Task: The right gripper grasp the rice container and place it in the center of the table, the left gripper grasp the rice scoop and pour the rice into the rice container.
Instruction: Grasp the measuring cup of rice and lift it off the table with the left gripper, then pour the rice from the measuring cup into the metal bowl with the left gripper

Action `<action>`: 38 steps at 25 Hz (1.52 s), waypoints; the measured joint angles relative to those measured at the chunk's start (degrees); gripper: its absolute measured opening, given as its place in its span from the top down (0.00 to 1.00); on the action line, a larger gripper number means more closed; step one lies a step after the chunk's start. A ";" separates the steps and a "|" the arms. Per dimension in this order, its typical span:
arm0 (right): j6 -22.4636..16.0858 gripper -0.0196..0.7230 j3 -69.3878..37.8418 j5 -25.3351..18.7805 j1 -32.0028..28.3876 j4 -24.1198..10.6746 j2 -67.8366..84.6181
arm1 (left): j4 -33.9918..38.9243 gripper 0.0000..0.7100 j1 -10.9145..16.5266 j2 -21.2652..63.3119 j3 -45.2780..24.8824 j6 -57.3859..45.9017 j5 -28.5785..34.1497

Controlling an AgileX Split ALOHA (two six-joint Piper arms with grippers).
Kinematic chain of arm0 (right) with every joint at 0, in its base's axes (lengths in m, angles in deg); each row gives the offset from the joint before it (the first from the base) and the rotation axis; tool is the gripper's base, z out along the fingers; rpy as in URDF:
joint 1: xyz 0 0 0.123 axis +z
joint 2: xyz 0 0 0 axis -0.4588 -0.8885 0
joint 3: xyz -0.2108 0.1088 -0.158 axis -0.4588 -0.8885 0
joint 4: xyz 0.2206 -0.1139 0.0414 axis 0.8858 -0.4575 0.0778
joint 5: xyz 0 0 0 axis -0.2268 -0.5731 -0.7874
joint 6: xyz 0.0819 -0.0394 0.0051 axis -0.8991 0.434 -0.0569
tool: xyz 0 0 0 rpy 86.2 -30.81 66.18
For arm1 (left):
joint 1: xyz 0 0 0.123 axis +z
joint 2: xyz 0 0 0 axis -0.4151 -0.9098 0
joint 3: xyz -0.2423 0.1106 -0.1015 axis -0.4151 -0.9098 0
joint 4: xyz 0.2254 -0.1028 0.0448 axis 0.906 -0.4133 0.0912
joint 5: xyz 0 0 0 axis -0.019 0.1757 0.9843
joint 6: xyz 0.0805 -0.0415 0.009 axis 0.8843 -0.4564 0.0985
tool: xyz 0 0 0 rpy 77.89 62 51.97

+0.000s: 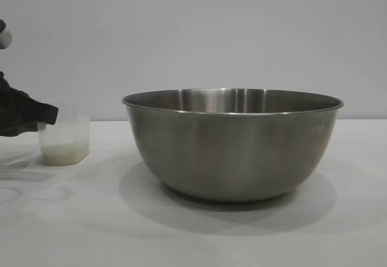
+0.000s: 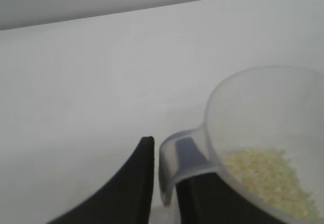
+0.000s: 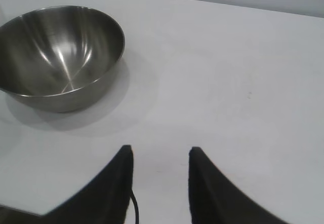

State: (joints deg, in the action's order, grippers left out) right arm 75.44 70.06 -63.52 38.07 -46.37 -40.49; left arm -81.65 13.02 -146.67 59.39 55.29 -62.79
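Bowl stage reads as done: the rice container [image 1: 233, 143] is seen upright on the table [image 1: 338, 231], roughly mid-table, and its inside looks bare of grain in the right wrist view, so nothing has been poured. The right gripper [image 3: 158, 155] is parked well clear of the container, on its right and nearer side, jaws spread with only bare table between them, nothing held. Scoop stage is judged to be at the grasp: the rice scoop [image 1: 64, 141] is standing on the table at far left, well apart from the container, with a shallow layer of rice [image 1: 63, 153] settled in its bottom. The left gripper [image 2: 163, 150] is at the scoop's left side; in the left wrist view the jaws are pressed onto the scoop's thin side handle, which is pinched between them. Whether the scoop has been lifted at all cannot be told for sure; in the exterior view its base appears to be resting on the table and it is upright, not tilted. Left to do, as judged from this: scoop to be raised, carried right over the container rim, tipped so the rice falls in. Main risk expected: the thin handle slipping or twisting in the pinch during the tilt.
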 joint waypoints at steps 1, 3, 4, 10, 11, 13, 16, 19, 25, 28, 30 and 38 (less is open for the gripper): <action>0.00 0.68 0.00 0.00 0.00 0.00 0.00 | 0.00 1.00 0.00 0.23 0.00 0.00 0.00; 0.00 0.68 0.00 0.00 0.00 0.00 0.00 | 0.02 1.00 0.00 0.65 0.00 0.00 0.00; 0.00 0.68 0.00 0.00 0.00 0.00 0.00 | 0.26 1.00 0.00 0.77 0.00 0.00 0.10; 0.00 0.68 0.00 0.00 0.00 0.00 0.00 | 3.65 1.00 0.00 3.35 0.00 1.02 0.47; 0.00 0.68 0.00 0.00 0.00 0.00 0.00 | 4.58 1.00 0.00 4.08 0.00 1.85 0.59; 0.00 0.68 0.00 0.00 0.00 0.00 0.00 | 6.87 1.00 0.00 6.48 0.00 4.92 0.67; 0.00 0.68 0.00 0.00 0.00 0.00 0.00 | 9.54 1.00 0.00 10.71 0.00 9.43 0.67; 0.00 0.68 0.00 0.00 0.00 0.00 0.00 | 13.76 1.00 0.00 14.32 0.52 14.01 0.67; 0.00 0.68 0.00 0.00 0.00 0.00 0.00 | 25.40 1.00 0.00 16.53 5.94 20.72 0.67; 0.00 0.68 0.00 0.00 0.00 0.00 0.00 | 30.56 1.00 0.00 16.53 8.82 23.11 0.67; 0.00 0.68 0.00 0.00 0.00 0.00 0.00 | 34.86 1.00 0.00 16.53 10.86 24.16 0.67; 0.00 0.68 0.00 0.00 0.00 0.00 0.00 | 44.22 1.00 -4.58 16.53 16.55 38.61 5.61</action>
State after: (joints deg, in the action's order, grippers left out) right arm 75.44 70.06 -63.52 38.07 -46.37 -40.49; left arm -37.43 8.44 -130.14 75.94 93.90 -57.17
